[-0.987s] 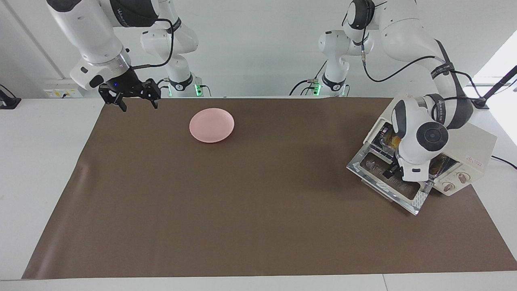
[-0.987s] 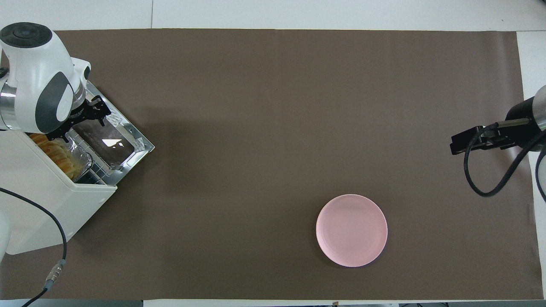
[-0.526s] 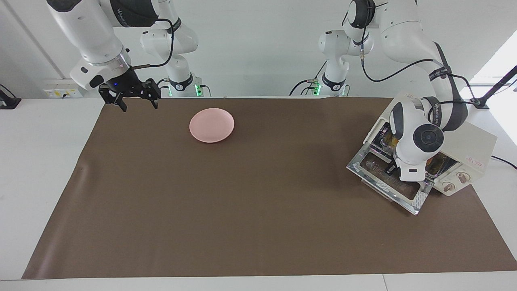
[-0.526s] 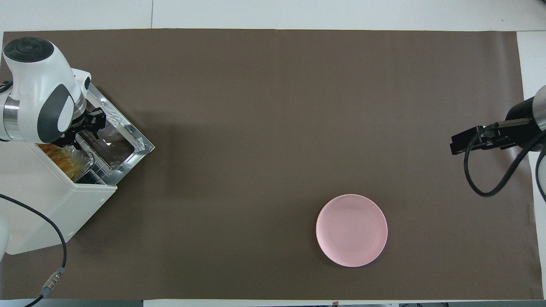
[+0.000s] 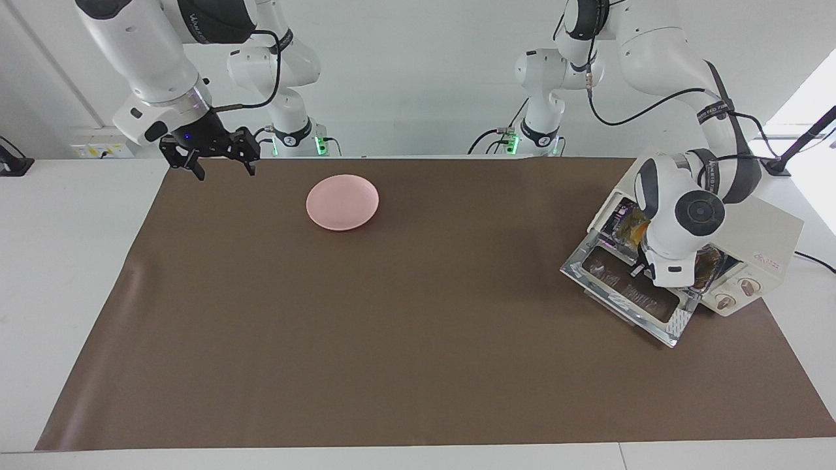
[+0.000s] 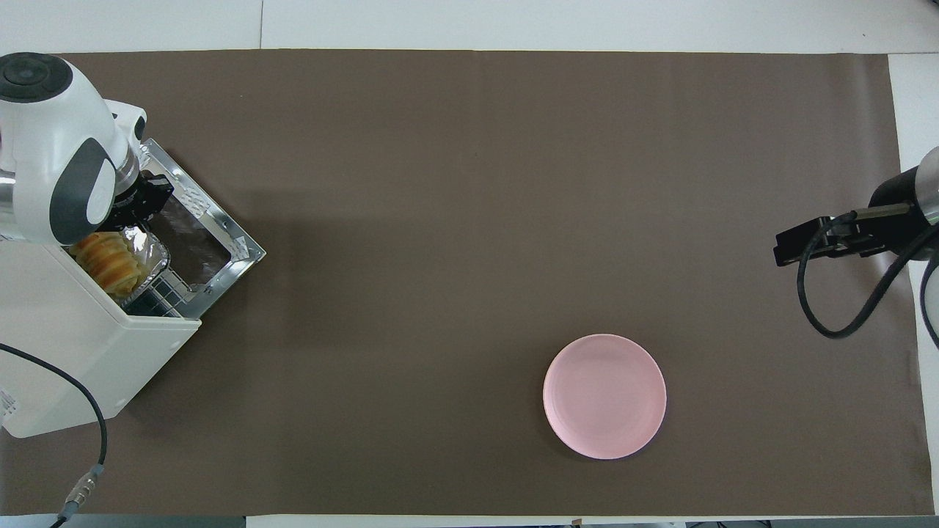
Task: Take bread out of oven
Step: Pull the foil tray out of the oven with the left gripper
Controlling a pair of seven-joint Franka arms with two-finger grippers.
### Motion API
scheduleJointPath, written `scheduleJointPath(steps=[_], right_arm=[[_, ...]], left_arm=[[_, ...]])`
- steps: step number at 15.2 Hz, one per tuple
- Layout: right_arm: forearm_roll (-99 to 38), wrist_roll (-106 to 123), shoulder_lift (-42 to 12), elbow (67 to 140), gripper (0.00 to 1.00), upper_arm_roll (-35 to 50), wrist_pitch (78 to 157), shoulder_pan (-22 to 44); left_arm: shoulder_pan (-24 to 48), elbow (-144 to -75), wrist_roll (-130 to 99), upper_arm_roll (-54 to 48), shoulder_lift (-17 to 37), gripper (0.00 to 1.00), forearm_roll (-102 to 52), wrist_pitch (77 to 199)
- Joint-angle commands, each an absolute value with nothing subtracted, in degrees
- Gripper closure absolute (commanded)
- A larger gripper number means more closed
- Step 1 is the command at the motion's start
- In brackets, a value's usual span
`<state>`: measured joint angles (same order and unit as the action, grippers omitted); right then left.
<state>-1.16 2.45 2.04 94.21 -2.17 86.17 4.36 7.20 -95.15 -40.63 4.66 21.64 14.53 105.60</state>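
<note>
The cream-white oven [image 5: 767, 238] stands at the left arm's end of the table, its glass door [image 6: 213, 246] dropped open flat. Inside, on the wire rack, lies the golden ridged bread [image 6: 108, 258] in a crinkled foil tray [image 6: 152, 253]. My left gripper [image 6: 143, 209] reaches down over the open door to the mouth of the oven and is shut on the tray's rim beside the bread. In the facing view the arm's wrist hides most of the bread [image 5: 630, 228]. My right gripper [image 5: 222, 163] hangs open over the right arm's end of the table, holding nothing.
A round pink plate [image 5: 342, 202] sits on the brown mat [image 5: 392, 326], near the robots and toward the right arm's end. A cable behind the oven trails off the right side of the facing view.
My left gripper has closed from open to shut at the foil tray's rim and drawn in toward the oven's mouth. More of the bread now shows. The right arm has not moved.
</note>
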Motion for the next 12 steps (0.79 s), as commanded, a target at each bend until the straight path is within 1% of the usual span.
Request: scheduleJointPath(steps=[1, 2, 5, 9, 11, 12], right_arm=[[-2.11, 3.6, 2.55, 94.13, 0.0, -1.58, 85.25, 3.25], [-2.02, 3.6, 2.55, 94.13, 0.0, -1.58, 85.25, 3.25], [-2.02, 3.6, 2.55, 94.13, 0.0, -1.58, 85.25, 3.25], [-2.11, 3.6, 2.55, 94.13, 0.0, -1.58, 85.25, 3.25], [-2.11, 3.6, 2.55, 94.13, 0.0, -1.58, 85.25, 3.25], [-2.11, 3.6, 2.55, 94.13, 0.0, -1.58, 85.25, 3.25]], left_arm=[[10.0, -89.68, -39.65, 4.66, 23.98, 1.0, 12.05, 105.91], [12.02, -85.73, -37.38, 4.48, 26.0, 1.0, 11.35, 106.0], [19.31, -77.02, -35.95, 4.13, 29.61, 1.0, 5.72, 104.34], [28.99, -76.29, -36.04, 4.13, 29.88, 1.0, 2.3, 103.71], [29.88, -76.38, -35.69, 3.96, 30.23, 1.0, -0.43, 105.37], [31.88, -76.81, -34.9, 3.87, 30.41, 1.0, -2.18, 107.73]])
